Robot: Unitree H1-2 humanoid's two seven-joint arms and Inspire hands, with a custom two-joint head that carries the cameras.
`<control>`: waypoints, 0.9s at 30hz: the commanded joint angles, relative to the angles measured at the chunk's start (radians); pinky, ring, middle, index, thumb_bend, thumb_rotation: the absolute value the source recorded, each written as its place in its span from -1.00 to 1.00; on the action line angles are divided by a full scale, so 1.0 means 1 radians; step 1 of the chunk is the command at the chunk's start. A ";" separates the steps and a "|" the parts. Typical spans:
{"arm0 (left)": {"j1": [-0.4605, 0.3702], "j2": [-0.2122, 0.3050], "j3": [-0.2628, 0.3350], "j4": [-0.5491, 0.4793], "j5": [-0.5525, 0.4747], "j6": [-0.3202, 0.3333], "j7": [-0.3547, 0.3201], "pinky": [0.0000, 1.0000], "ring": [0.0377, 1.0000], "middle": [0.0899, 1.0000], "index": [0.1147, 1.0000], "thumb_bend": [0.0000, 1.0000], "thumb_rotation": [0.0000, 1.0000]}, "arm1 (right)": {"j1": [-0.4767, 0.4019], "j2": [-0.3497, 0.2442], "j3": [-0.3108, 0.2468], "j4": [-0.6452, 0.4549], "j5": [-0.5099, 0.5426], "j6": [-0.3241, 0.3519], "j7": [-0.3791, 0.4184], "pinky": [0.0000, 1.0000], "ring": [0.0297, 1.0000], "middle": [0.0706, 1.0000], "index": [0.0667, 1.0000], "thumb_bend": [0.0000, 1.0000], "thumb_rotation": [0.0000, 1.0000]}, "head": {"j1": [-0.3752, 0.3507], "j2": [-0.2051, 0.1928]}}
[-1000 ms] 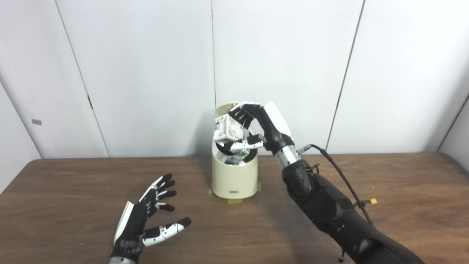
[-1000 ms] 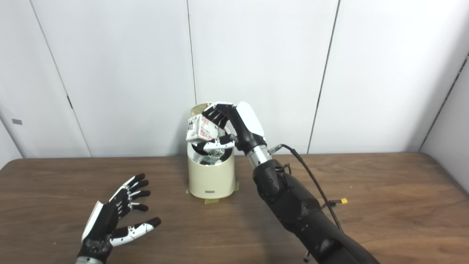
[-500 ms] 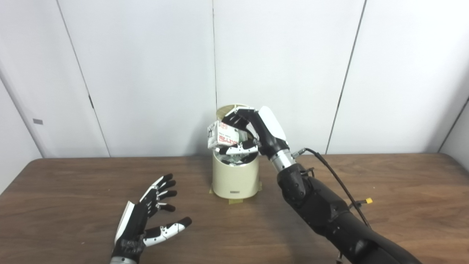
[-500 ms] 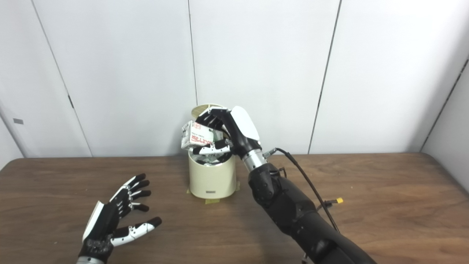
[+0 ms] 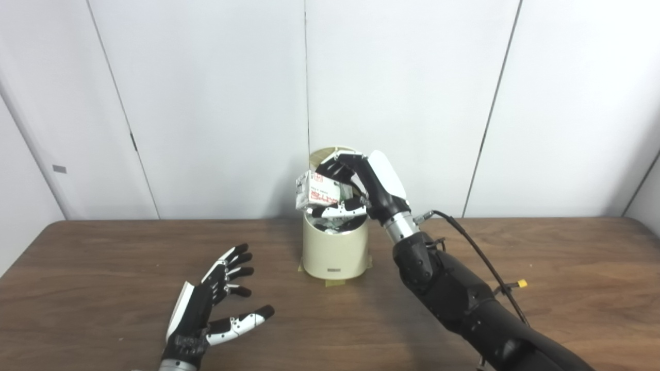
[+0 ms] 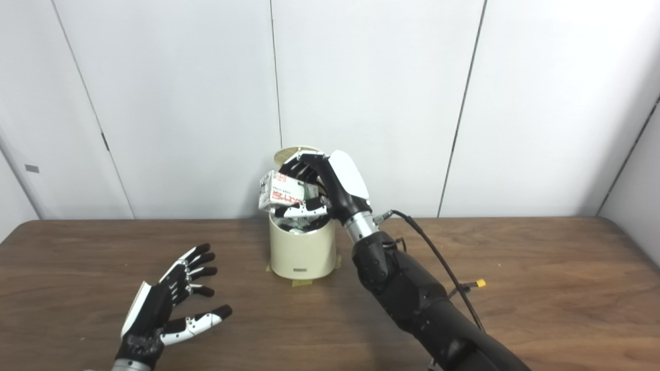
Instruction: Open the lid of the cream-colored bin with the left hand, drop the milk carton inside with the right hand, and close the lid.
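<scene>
- Directly above bin [image 5: 335,252] mouth: milk carton [image 5: 315,192], long axis roughly level, overhanging the bin's left rim.
- Right hand [image 5: 361,188]: clasping the carton.
- Left hand [image 5: 209,309]: splayed, empty, above the worktop [image 5: 103,268], well left of the bin.
- Lid [image 5: 326,153]: raised behind the bin.

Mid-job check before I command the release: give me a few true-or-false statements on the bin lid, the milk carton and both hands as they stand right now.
1. The lid of the cream-colored bin stands open. True.
2. The right hand holds the milk carton. True.
3. The milk carton is already fully inside the bin. False: it is at the bin's mouth, in the right hand's grip, mostly above the rim.
4. The left hand holds the lid up. False: it is over the table, left of the bin, open and apart from it.
5. The bin lies on its side. False: it stands upright.
</scene>
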 commanded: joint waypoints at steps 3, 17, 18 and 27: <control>0.010 -0.007 -0.005 -0.016 0.006 -0.022 0.010 0.23 0.56 0.69 0.77 0.48 -0.82 | -0.018 -0.012 -0.006 -0.008 0.011 -0.020 0.017 -0.29 -0.21 -0.09 -0.08 0.04 -1.00 | -0.002 0.001; 0.011 0.001 -0.002 -0.019 0.000 -0.023 0.005 0.25 0.56 0.70 0.76 0.46 -0.84 | -0.008 -0.024 -0.073 -0.021 -0.051 -0.019 0.146 -0.01 0.25 0.39 0.36 0.62 -0.99 | -0.010 0.005; 0.010 0.002 -0.002 -0.018 0.000 -0.025 0.005 0.25 0.56 0.70 0.77 0.46 -0.85 | -0.005 -0.024 -0.079 -0.024 -0.056 -0.019 0.149 0.01 0.26 0.39 0.37 0.62 -1.00 | -0.010 0.006; 0.008 0.006 0.000 -0.011 0.000 -0.031 0.006 0.25 0.57 0.70 0.77 0.46 -0.83 | 0.005 -0.026 -0.089 -0.040 -0.067 -0.019 0.163 -0.01 0.21 0.35 0.35 0.61 -1.00 | -0.013 0.007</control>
